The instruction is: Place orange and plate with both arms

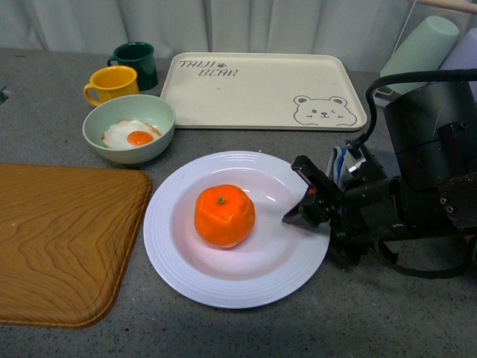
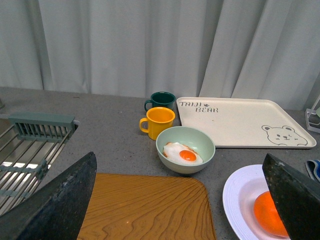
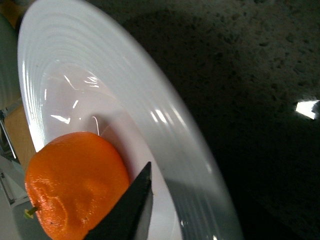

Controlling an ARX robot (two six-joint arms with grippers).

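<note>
Right, in the centre of the front view the orange (image 1: 224,215) sits stem-up in the well of the white plate (image 1: 179,253), and the plate lies flat on the grey tabletop (image 1: 387,321). From the right of the frame comes the right end effector (image 1: 292,192), partly open and closing, with the plate's right rim between its fingers. It is close to the orange but apart from it, and whether it touches the rim I cannot tell. The right wrist view gives the close-up: the ridged plate (image 3: 125,90), the lumpy orange (image 3: 75,185), and one dark finger (image 3: 132,215) showing in front of the fruit. In the left wrist view the left end effector (image 2: 179,157) is spread wide and holds nothing, its two dark fingers framing the lower corners. Beyond them the plate (image 2: 240,200) and a slice of orange (image 2: 267,212) show at lower right. Back in the front view, the upper left holds a pale green bowl (image 1: 153,112) with a fried egg (image 1: 131,135), a yellow mug (image 1: 112,83) and a dark green mug (image 1: 136,63). A cream bear tray (image 1: 261,91) lies top centre, and a wooden tray (image 1: 63,242) fills the lower left.
</note>
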